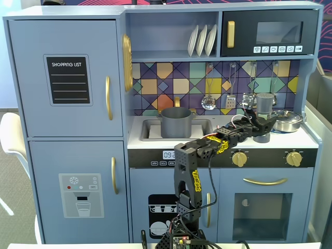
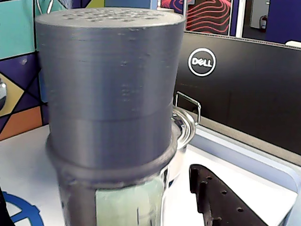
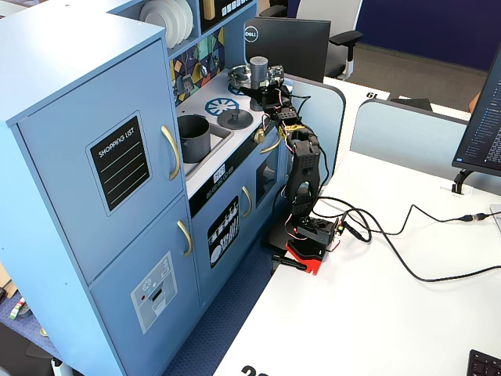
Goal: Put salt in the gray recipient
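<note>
Blue toy kitchen fills a fixed view, its white worktop (image 1: 290, 139) running from a sink on the left to a stove on the right. Standing in that sink is the gray recipient (image 1: 176, 122), a matte pot with nothing visible in it from here. The black arm rises from the desk below and reaches to the worktop's right end, where the hand (image 1: 261, 122) sits around the base of the salt (image 1: 264, 104), close beside a shiny silver pan (image 1: 286, 120) in the back right corner. A flat gray lid (image 1: 262, 138) lies just below the hand, near the front edge.

From the wrist view, the salt (image 2: 110, 103) looms huge and upright, its holed top plain and a strip of pale green label at the bottom. One dark finger (image 2: 218, 200) shows to its right, apart from the shaker in this picture; the other is hidden, so I cannot tell whether the hand grasps it or only brackets it.

Seen from the side in another fixed view, the salt (image 3: 259, 66) stands at the far end of the worktop, the gray recipient (image 3: 192, 135) well apart at the near end.

I judge the task barely begun: a firm grip, the carry to the sink and the shake over the pot all remain.
</note>
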{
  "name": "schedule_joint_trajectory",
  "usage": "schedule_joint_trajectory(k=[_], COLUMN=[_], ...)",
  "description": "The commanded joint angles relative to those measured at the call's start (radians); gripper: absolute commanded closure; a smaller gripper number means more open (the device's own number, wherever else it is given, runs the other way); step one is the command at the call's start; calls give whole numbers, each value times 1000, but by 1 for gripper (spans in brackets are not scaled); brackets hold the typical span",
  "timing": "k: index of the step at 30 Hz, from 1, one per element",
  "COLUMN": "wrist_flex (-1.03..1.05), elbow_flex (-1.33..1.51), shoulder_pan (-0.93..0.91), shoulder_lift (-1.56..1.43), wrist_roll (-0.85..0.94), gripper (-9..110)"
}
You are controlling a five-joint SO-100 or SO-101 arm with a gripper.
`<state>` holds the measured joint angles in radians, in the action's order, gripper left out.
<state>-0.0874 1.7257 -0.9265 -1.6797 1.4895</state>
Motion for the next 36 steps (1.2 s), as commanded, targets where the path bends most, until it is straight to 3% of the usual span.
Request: schedule_joint_trajectory(k=[1, 8, 10, 13, 21, 24, 29, 36], wrist_flex=[-25, -28, -29, 2, -57, 66, 500, 805], elbow_flex=[-153, -287, -296, -296, -242, -295, -344, -333], shoulder_pan=[14, 34, 41, 49, 40, 57, 175, 546], shoulder_lift=[49, 163, 176, 172, -23, -126, -325, -479], wrist_roll=[-17, 3, 41, 149, 14, -106, -446, -1026], gripper=[45, 55, 67, 101, 101, 101, 101, 101])
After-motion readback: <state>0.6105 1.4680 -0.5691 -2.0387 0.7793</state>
